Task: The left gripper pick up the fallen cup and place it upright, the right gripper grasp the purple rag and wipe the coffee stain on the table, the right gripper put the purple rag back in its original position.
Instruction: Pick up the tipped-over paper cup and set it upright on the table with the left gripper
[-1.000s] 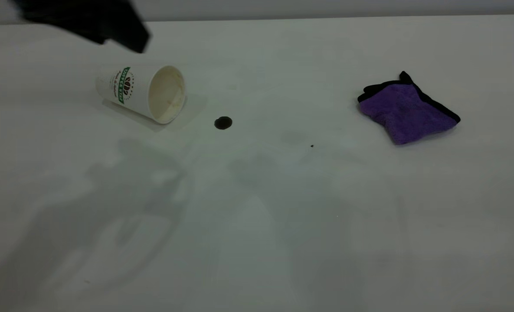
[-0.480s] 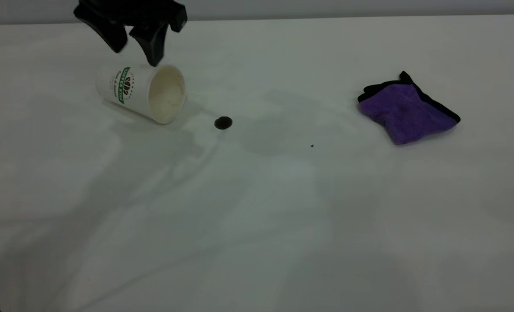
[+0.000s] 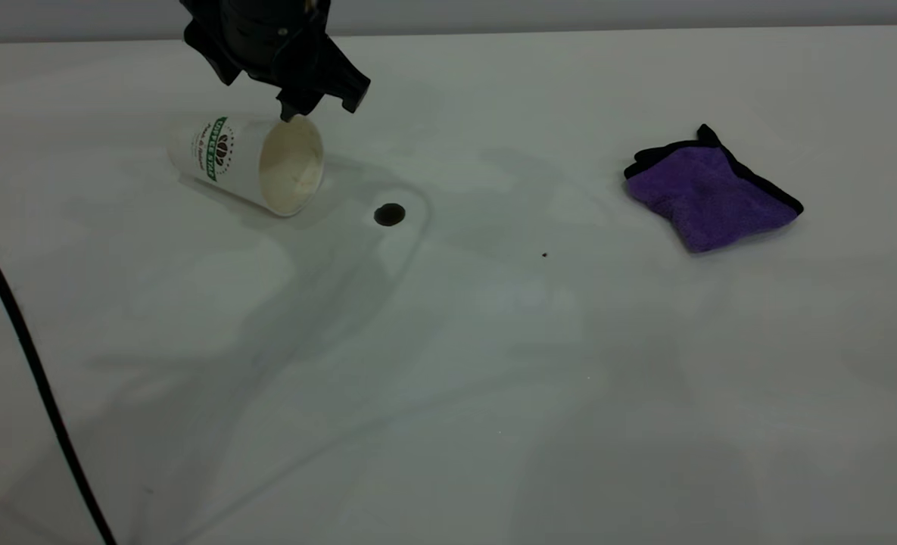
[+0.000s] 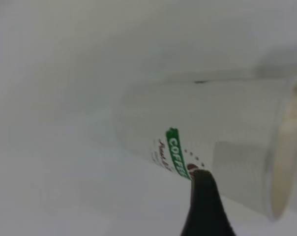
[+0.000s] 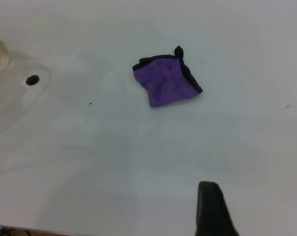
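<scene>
Currently our left hand hovers at upper left over the fallen cup's rim, apparently lining up a grasp; it's spread wide. Purple rag waits right.

White cup with green band, black-edged purple rag, dark brown stain

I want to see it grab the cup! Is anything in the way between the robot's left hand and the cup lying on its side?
Nothing visible is in the way. The left gripper is right above the rim of the cup. The coffee stain and the purple rag lie off to the side on the table.
</scene>
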### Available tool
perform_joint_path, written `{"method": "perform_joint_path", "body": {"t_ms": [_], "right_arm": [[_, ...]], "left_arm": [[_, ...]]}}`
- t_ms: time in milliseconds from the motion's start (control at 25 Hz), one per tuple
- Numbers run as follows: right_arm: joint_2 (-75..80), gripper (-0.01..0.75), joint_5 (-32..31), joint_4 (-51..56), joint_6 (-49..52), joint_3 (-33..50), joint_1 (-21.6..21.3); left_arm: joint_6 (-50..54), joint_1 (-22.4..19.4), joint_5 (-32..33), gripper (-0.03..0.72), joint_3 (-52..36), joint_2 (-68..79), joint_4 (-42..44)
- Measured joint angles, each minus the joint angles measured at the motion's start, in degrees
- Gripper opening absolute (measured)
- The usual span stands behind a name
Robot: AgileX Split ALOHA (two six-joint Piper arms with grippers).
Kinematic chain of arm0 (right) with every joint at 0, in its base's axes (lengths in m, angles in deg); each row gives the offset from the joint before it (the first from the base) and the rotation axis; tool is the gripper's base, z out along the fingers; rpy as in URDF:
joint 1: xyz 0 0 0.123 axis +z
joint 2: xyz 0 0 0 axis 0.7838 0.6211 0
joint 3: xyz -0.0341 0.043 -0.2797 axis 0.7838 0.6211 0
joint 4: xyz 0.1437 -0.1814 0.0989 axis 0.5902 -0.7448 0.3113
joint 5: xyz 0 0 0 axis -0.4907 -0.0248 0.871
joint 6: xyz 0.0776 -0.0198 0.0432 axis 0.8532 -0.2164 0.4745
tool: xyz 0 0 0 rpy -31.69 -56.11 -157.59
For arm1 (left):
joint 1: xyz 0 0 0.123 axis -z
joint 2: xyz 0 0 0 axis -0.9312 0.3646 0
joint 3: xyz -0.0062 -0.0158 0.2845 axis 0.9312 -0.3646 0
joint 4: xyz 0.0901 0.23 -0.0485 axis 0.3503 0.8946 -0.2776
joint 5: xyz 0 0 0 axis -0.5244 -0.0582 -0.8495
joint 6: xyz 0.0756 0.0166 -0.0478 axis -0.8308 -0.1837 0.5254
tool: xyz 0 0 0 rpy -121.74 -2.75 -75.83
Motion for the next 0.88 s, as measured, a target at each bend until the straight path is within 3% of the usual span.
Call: {"method": "perform_joint_path", "body": {"t_ms": [400, 880], "right_arm": [[0.0, 0.493, 0.0, 0.0, 0.0, 0.0, 0.0], [0.0, 0.493, 0.0, 0.0, 0.0, 0.0, 0.0]], "left_arm": [[2.1, 0.0, -1.5, 0.542, 0.1, 3.8, 2.5], [14.0, 0.0, 0.0, 0.534, 0.1, 8.1, 15.7]]}}
